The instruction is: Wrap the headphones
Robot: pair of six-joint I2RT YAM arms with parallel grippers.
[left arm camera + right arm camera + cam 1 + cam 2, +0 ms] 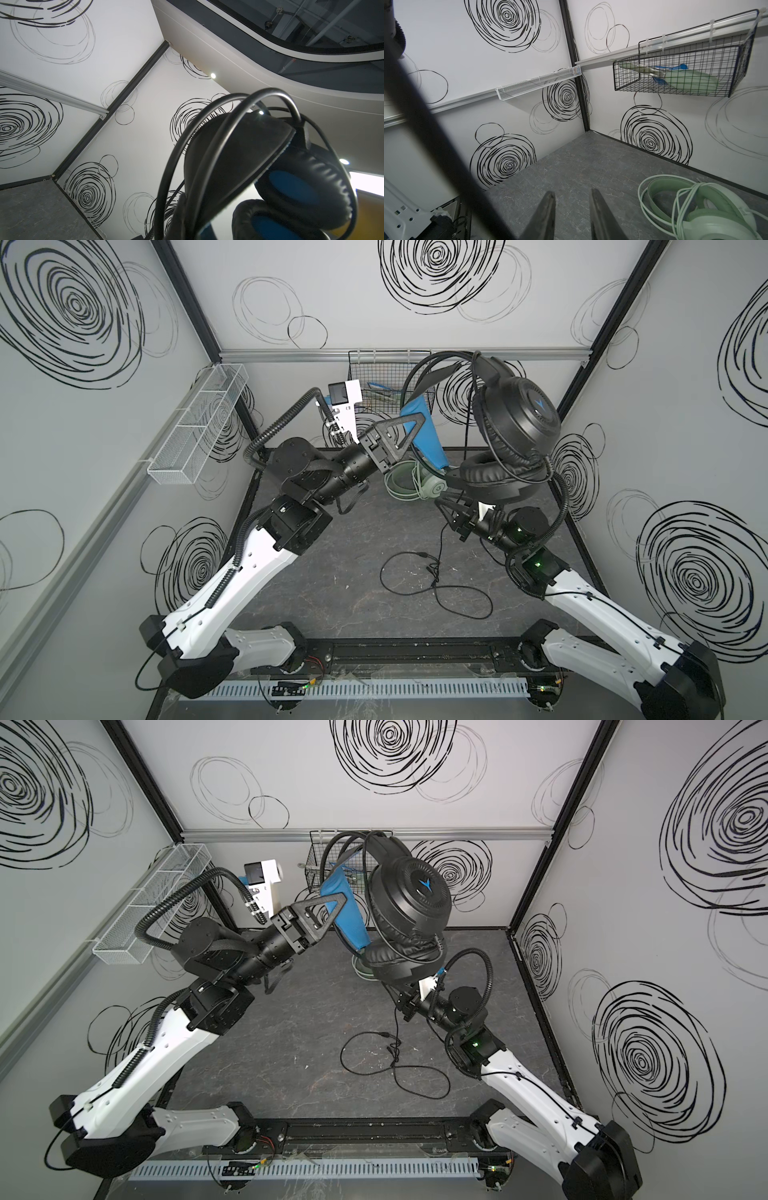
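Holding the black headset high at far middle, left gripper clamped on its blue headband.
Only in both top views: black cord dropping to loose loops on the table, near middle. Clear only from right wrist: right gripper narrowly parted, nothing between, and mint headset lying at far middle of table, pale cord looped over it. From left wrist: just the black ear cups up close, cord arcs across them.

walls: white, black swirls | floor: dark grey (marbled) | wire basket on rear rail
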